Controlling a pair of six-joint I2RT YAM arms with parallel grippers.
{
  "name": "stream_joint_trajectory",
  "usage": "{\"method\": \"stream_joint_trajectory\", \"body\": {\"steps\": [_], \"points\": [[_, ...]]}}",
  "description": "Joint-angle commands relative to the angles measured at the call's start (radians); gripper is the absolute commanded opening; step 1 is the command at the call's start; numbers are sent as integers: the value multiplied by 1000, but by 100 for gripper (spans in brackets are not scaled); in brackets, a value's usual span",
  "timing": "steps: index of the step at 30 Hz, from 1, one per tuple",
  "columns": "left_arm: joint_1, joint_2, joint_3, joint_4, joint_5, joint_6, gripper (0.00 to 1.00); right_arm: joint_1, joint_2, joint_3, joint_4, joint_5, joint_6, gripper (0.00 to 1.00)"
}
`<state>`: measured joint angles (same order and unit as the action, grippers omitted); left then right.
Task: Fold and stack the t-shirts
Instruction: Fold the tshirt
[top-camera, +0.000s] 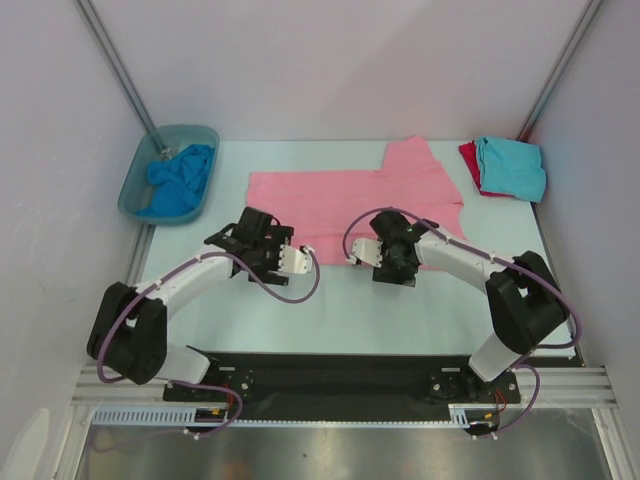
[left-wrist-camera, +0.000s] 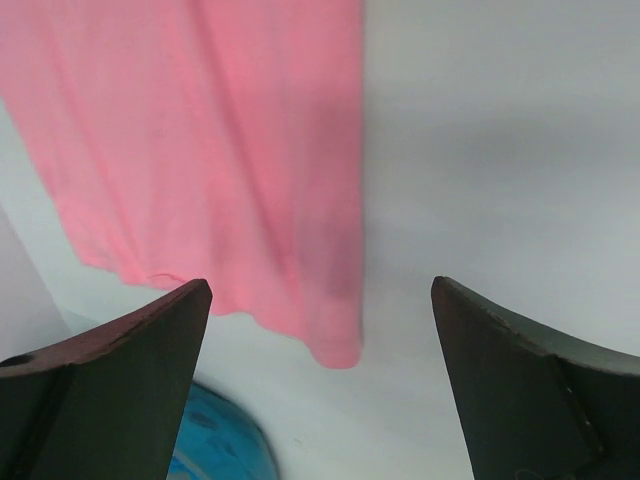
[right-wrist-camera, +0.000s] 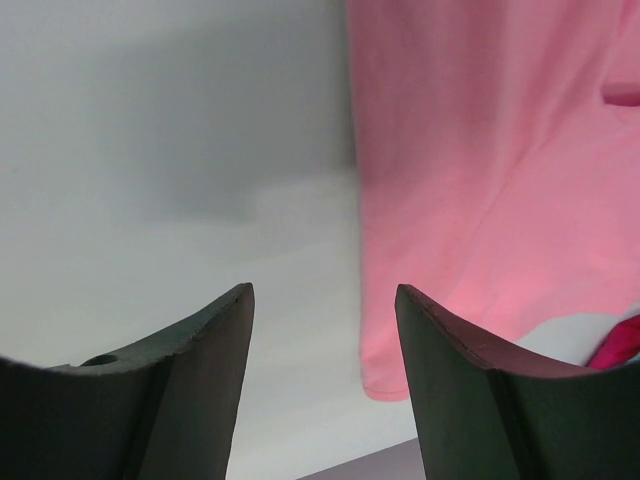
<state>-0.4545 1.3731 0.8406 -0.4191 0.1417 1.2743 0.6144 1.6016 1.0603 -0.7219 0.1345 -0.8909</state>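
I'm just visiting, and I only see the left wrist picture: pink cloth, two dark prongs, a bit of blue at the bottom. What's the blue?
Observer: Most likely the blue t-shirt, crumpled in a plastic tub at far left.
Operator: Any shirts folded yet?
Observer: A turquoise t-shirt lies folded on a red t-shirt at far right.
Operator: And the other arm?
Observer: The right gripper hovers open, holding nothing, beside an edge of the pink t-shirt.
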Motion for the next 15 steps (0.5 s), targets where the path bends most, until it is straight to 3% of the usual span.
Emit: {"method": "stream_joint_trajectory", "body": {"steps": [1, 7, 15], "points": [[-7, 68, 54, -113, 50, 37, 98, -4, 15, 4, -31, -19, -3, 64], [-7, 230, 162, -142, 23, -32, 98, -28, 32, 3, -17, -21, -2, 63], [-22, 299, 146, 58, -70, -85, 98, -68, 40, 10, 1, -18, 0, 61]]}}
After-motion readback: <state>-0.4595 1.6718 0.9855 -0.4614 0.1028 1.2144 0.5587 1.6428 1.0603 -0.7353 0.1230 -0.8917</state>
